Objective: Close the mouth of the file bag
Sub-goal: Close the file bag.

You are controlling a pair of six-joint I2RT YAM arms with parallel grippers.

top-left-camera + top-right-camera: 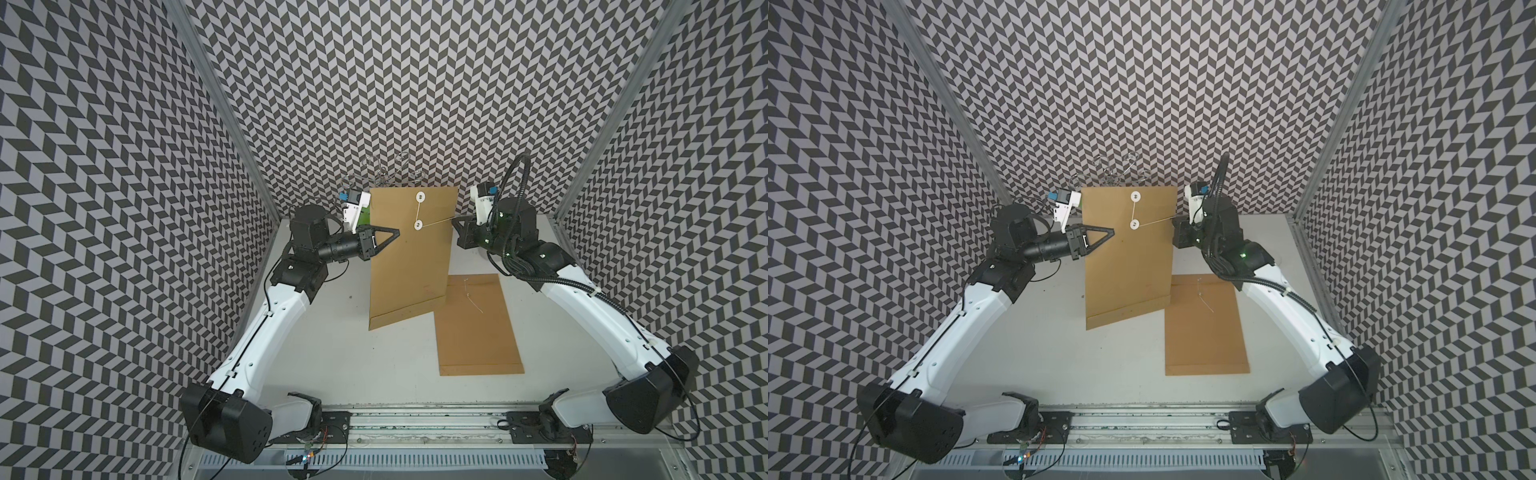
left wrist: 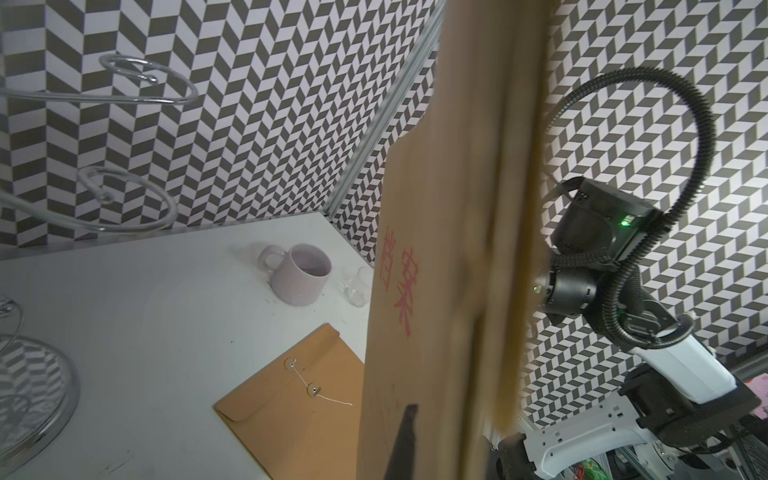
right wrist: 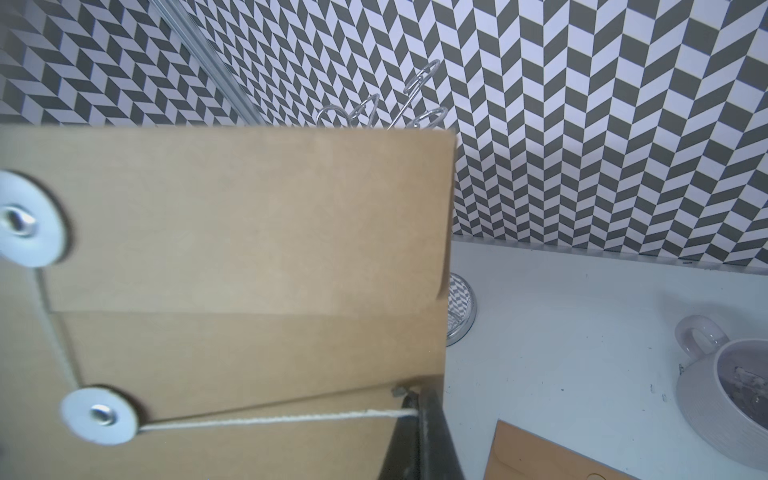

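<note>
A brown file bag (image 1: 409,266) (image 1: 1125,266) is held up at the back of the table, tilted, with its lower edge well above the tabletop. My left gripper (image 1: 397,232) (image 1: 1112,231) is shut on its left edge. One dark finger (image 2: 404,440) lies against the paper, and the other is hidden behind it. The flap is folded down over the mouth. A white string (image 3: 270,419) runs from the upper disc (image 3: 25,220) down to the lower disc (image 3: 99,413), then taut to my right gripper (image 1: 455,220) (image 3: 415,411), which is shut on its end.
A second file bag (image 1: 478,328) (image 2: 291,399) lies flat on the table, partly under the held one. A pale mug (image 2: 301,276) (image 3: 727,395) and a small glass (image 2: 357,286) stand at the back right. A wire rack (image 1: 382,170) (image 2: 124,83) stands behind the held bag.
</note>
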